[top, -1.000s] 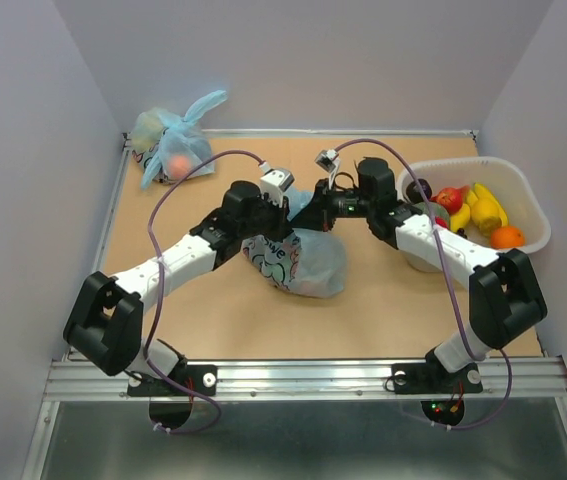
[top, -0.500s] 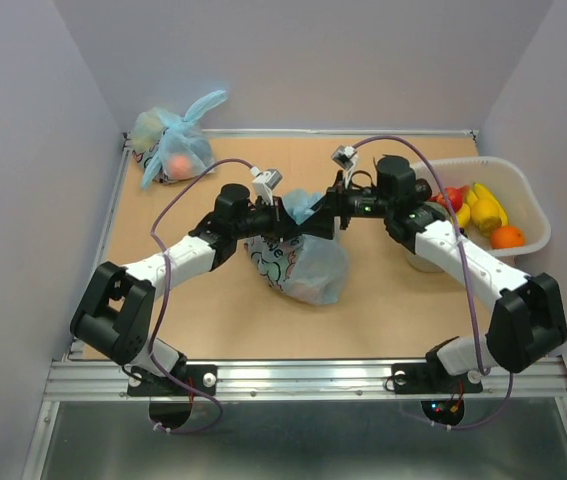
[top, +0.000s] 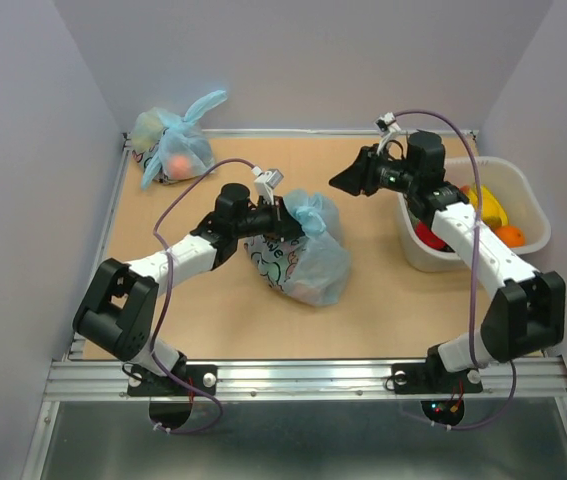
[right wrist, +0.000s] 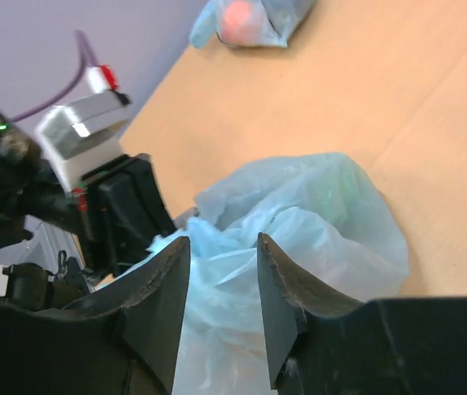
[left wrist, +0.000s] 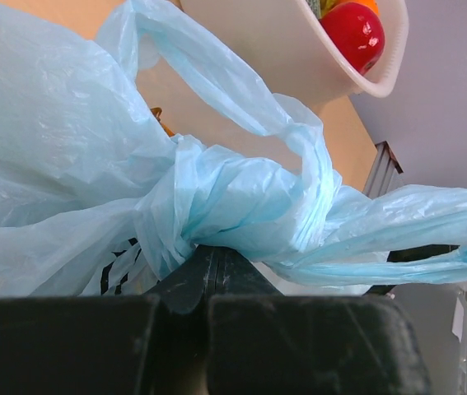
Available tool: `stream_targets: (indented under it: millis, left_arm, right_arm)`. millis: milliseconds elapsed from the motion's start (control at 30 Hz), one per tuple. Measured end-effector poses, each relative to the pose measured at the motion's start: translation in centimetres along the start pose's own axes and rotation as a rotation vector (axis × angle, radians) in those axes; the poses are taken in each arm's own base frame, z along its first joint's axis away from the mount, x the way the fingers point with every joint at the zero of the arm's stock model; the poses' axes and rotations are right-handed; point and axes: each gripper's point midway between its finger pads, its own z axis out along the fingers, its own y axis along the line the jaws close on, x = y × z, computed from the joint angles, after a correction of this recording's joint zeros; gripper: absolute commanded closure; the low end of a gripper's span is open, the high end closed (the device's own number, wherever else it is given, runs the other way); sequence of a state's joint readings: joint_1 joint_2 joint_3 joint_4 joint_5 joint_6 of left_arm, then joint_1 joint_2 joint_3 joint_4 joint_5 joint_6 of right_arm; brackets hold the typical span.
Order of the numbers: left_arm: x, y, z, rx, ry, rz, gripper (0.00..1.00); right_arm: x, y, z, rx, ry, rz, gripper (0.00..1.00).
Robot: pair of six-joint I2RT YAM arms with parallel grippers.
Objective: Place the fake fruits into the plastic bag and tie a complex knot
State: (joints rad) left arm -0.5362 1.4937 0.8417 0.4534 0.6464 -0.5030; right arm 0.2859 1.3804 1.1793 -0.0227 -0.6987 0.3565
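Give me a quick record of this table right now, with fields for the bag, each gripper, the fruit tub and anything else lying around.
Plastic bag: lying mid-table, printed panel facing the left arm
Twisted handles: bunched together at the bag's top
Left gripper: shut on the twisted handles
Right gripper: open, empty, apart from the bag, beside the tub
Fake fruits: yellow, orange and red pieces in the white tub at the right edge
Other: smaller tied bag in the far left corner

top view: left gripper (top: 288,214) tips buried in the plastic bag (top: 308,268) bunch — contents unreadable through the film. right arm (top: 468,232) covers part of the tub (top: 529,196) and the fake fruits (top: 491,210). left wrist view: bag cropped left and top, tub cropped at top. right wrist view: smaller bag (right wrist: 254,18) cut by top edge — blurred.
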Motion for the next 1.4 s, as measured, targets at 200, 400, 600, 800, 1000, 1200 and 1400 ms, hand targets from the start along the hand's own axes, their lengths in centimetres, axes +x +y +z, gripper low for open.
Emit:
stream_targets:
  millis: [200, 400, 600, 800, 1000, 1200, 1400]
  left_arm:
    - [0.3, 0.4, 0.2, -0.006, 0.009, -0.015, 1.0]
    - [0.3, 0.5, 0.3, -0.006, 0.006, -0.014, 1.0]
    - [-0.1, 0.5, 0.5, -0.002, -0.011, -0.012, 1.0]
    - [-0.8, 0.3, 0.9, 0.041, -0.032, -0.027, 1.0]
    - [-0.7, -1.5, 1.0, 0.168, -0.018, -0.047, 1.0]
    - [-1.0, -2.6, 0.2, 0.252, -0.02, -0.059, 1.0]
    - [-1.1, -3.2, -0.2, 0.295, -0.01, -0.069, 1.0]
  right_arm:
    - [4.6, -3.7, 3.3, -0.021, 0.147, 0.128, 0.64]
    - [7.1, -3.4, 3.6, -0.094, 0.223, 0.179, 0.55]
    - [11.3, -2.2, 2.5, -0.146, 0.307, 0.242, 0.26]
    - [16.0, 0.4, 2.2, -0.184, 0.411, 0.287, 0.12]
    - [15.8, 2.1, 3.4, -0.218, 0.385, 0.311, 0.08]
    - [14.6, 3.3, 5.1, -0.281, 0.324, 0.417, 0.08]
    - [14.2, 4.0, 3.9, -0.306, 0.341, 0.417, 0.08]
